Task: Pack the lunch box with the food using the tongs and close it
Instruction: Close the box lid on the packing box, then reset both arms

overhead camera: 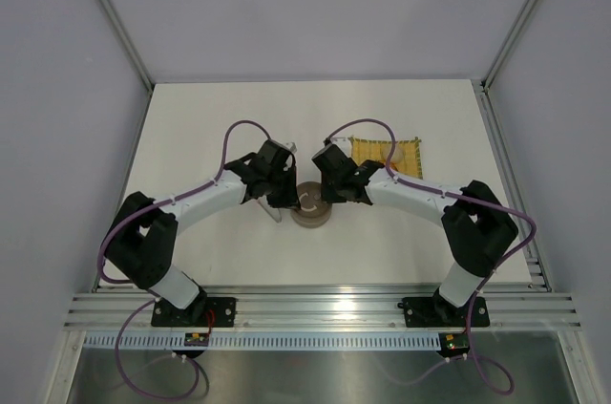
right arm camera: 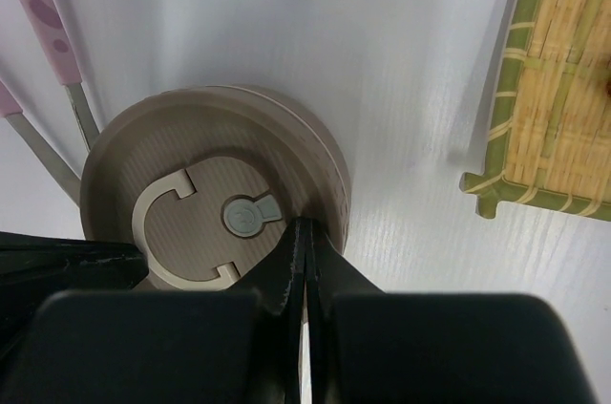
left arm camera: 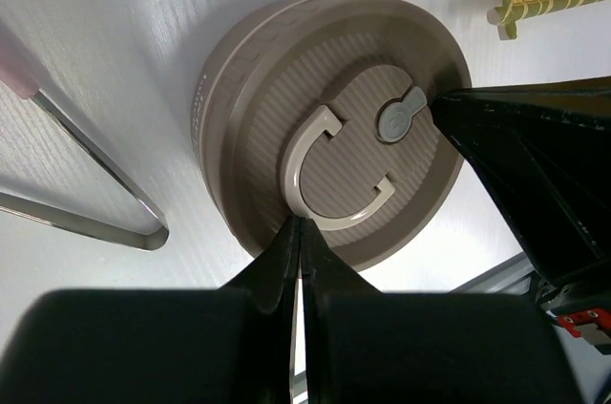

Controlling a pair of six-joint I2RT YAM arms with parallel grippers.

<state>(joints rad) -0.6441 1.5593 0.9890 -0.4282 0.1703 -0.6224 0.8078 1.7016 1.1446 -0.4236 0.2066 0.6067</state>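
I have the lunch box (overhead camera: 312, 205) near the middle of the white table (overhead camera: 220, 117), a little toward the near side. Its lid (left arm camera: 344, 137) is seated on top, with the ring handle (left arm camera: 329, 175) lying flat.

The left gripper (left arm camera: 303, 223) has its fingers pressed together with nothing between them, and the tips sit at the lid's rim. The right gripper (right arm camera: 304, 224) is pressed together the same way and carries nothing. Its tips are at the opposite rim, beside the small grey tab (right arm camera: 246, 216). The two grippers face each other across the lid, so the room between them is only the width of the box.

The widest room I see is toward the far edge of the table, beyond both wrists. Grey enclosure walls (overhead camera: 57, 70) stand close on the left, right and far sides. A metal rail (overhead camera: 325, 308) runs along the near edge, where the bases are bolted.

On the left, the tongs (left arm camera: 86, 184) lie flat on the table just beside the box but apart from it, under the left wrist, and they narrow any sideways move there. On the right, the yellow woven mat (overhead camera: 386, 154) lies near the right wrist, apart from the box. Some reddish food sits on the mat, inside its edges.

My count is one box, one lid, one pair of tongs with two arms, one mat and two grippers.
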